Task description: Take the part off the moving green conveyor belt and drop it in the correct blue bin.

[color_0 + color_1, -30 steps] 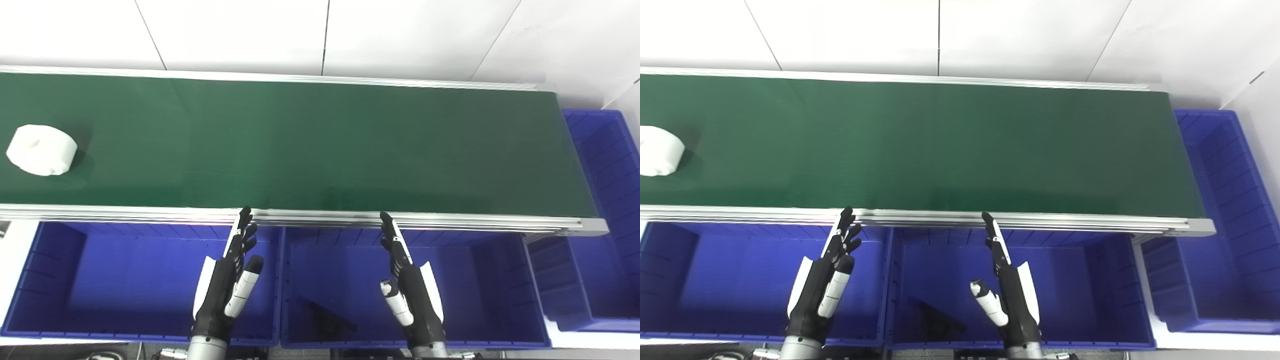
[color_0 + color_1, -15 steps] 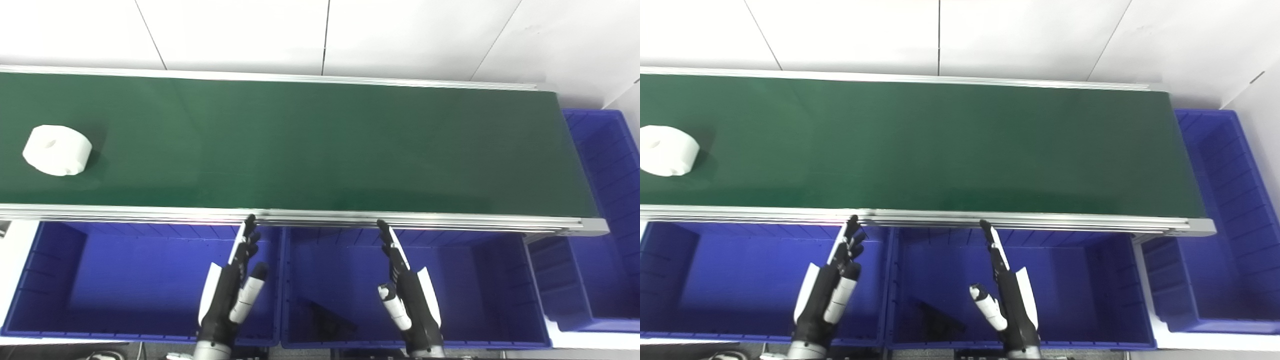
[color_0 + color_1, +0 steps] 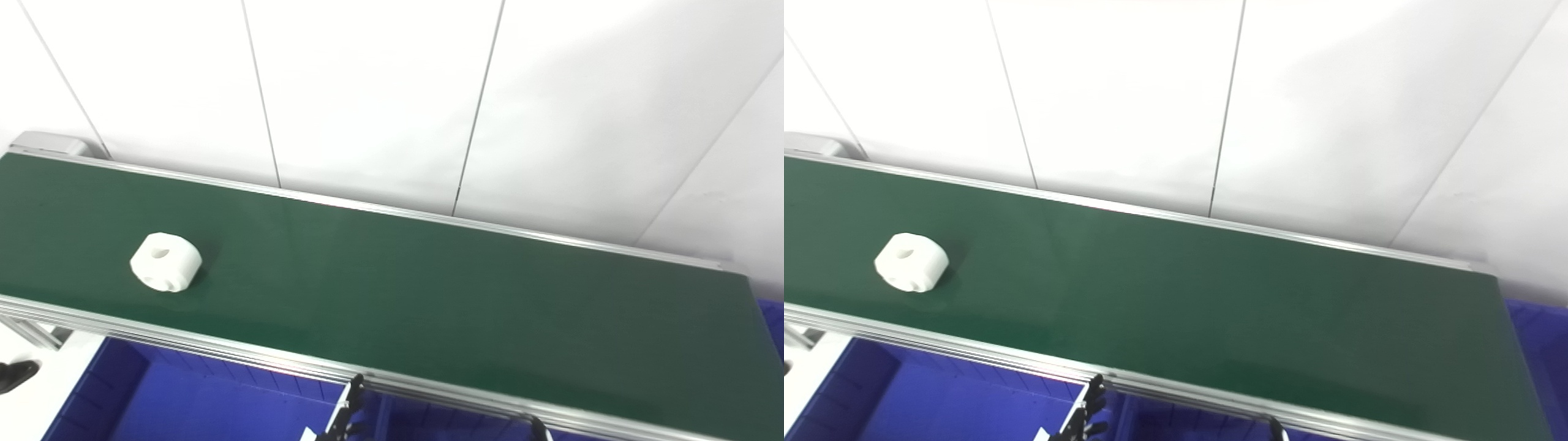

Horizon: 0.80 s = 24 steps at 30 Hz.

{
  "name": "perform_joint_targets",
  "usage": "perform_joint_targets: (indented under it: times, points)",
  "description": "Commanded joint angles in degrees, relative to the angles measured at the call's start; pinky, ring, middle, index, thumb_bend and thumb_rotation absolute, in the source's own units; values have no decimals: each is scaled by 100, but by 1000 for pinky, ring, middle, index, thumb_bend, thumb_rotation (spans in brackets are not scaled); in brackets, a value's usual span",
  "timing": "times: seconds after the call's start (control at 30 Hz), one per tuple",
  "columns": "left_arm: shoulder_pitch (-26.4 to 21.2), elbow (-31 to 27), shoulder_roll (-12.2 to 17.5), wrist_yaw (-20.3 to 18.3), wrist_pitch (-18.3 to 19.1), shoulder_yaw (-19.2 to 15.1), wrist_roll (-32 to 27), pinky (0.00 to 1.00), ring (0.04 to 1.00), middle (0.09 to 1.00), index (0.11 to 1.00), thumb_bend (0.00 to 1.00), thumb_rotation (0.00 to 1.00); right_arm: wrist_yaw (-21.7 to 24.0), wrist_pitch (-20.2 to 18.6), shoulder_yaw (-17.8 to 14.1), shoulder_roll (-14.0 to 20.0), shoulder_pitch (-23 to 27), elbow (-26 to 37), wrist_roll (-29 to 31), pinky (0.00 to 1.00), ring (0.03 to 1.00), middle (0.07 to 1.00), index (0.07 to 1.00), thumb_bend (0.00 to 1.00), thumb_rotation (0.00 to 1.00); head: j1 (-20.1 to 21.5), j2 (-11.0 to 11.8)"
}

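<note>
While the head cameras have tilted upward and turned since a moment ago, so that much more white wall (image 3: 380, 92) shows and the bins almost leave the picture, the white part (image 3: 166, 270) has also travelled further along the green belt (image 3: 429, 294), though it lies on the left stretch near the front rail, well apart from both hands. Only fingertips of the left hand (image 3: 1084, 416) appear at the bottom edge, seemingly spread and holding nothing; of the right hand (image 3: 539, 429) just a dark tip shows, so I cannot tell its state. I judge the pick is not begun. The blue bin (image 3: 184, 404) below the rail shows nothing inside in its visible part.
</note>
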State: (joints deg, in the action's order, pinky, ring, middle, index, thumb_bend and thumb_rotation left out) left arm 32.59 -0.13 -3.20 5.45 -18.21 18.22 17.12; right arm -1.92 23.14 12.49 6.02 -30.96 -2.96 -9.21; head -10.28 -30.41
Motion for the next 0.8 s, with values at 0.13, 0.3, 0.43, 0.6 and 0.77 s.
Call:
perform_joint_targets:
  times: [0.13,0.3,0.43,0.6,0.77]
  points:
    - [24,-36,-318,145,-214,257,199,716,881,941,959,704,951,151,282,-23,35,-16,209,185,1000,1000,1000,1000,908,1000,-6,-131]
    - [39,-157,-327,172,-117,286,272,682,864,932,957,742,950,223,227,-41,46,-30,298,205,1000,1000,1000,1000,902,1000,-76,-275]
    - [43,-309,-336,131,-22,309,301,675,852,921,959,755,910,270,205,-43,65,-15,386,261,1000,1000,1000,1000,875,1000,-177,-460]
    - [39,-415,-328,98,-4,321,308,705,881,926,961,774,850,331,181,-68,26,-10,425,417,1000,1000,1000,1000,871,1000,-146,-533]
    - [143,-843,-310,-40,91,399,121,739,880,918,969,778,808,326,179,-93,-18,-27,459,396,1000,1000,1000,1000,862,1000,-63,-600]
